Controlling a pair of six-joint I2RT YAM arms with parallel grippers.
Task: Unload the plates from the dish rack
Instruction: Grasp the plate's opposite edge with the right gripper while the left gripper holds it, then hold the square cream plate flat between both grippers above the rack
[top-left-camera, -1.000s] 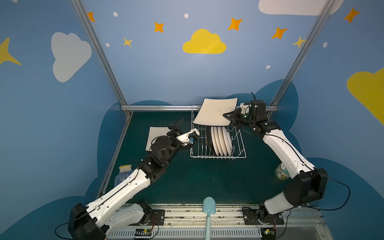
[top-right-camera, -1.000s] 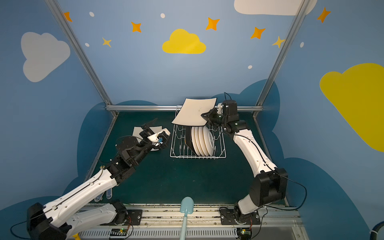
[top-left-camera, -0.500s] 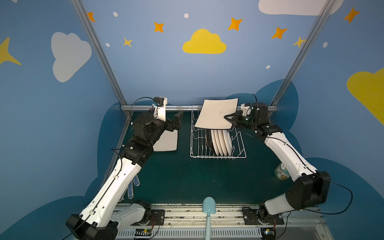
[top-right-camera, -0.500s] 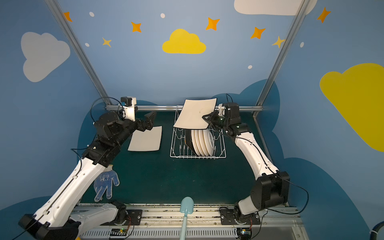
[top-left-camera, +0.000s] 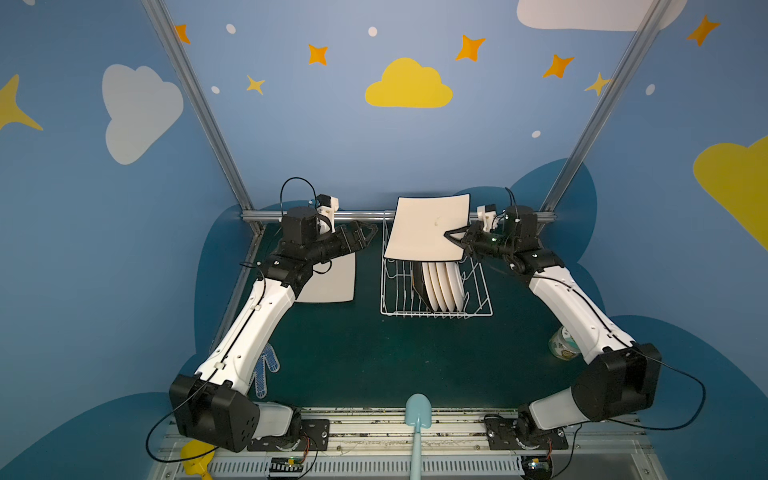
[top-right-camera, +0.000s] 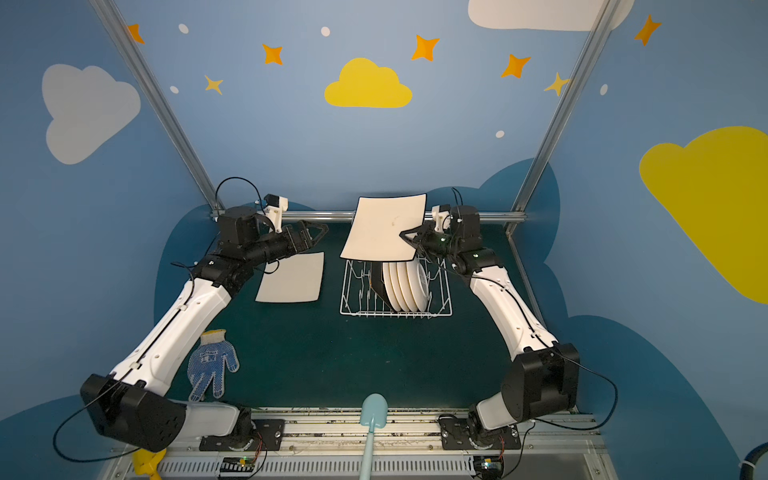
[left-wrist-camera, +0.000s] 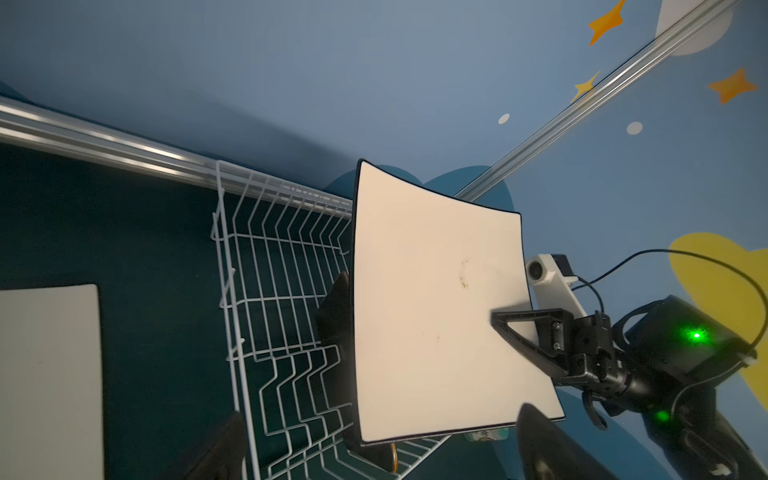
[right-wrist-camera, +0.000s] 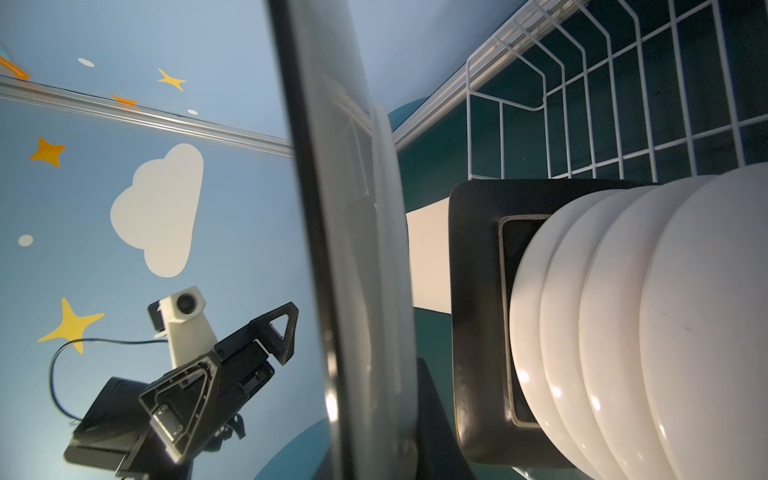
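- The right gripper (top-left-camera: 452, 240) is clamped narrow on the held plate (top-left-camera: 428, 226), a cream square. It pinches 1 edge near the middle of its right side, which leaves the rest of the rim free for another grip.
- The held plate hangs in the air above the far end of the rack (top-left-camera: 436, 315), clear of the wires. It is tilted with its broad face toward the left arm, and in the right wrist view it shows edge-on (right-wrist-camera: 332, 249).
- The left gripper (top-left-camera: 368, 232) stands wide and empty, raised off the table (top-left-camera: 374, 357). It is just beside the held plate's left edge but apart from it.
- In the left wrist view its 2 fingers (left-wrist-camera: 216, 453) frame the plate's near edge. I read that as lining up for a handover.
- 1 flat plate (top-left-camera: 336, 282), also cream and square, lies on the table left of the rack, partly under the left arm. That is likely the drop spot. It sits on the left arm's side, so a pass from right to left makes sense.
- In the rack stand 5 more: 1 black plate (top-left-camera: 417, 280) and 4 round plates (top-left-camera: 446, 282). They are upright on edge, close together, around its middle.
- By that count, 1 of 7 is down and 1 is in transit.
- Risk: a 1-edge pinch on a wide plate may let it swing. The left jaws should close on the rim before the right lets go.
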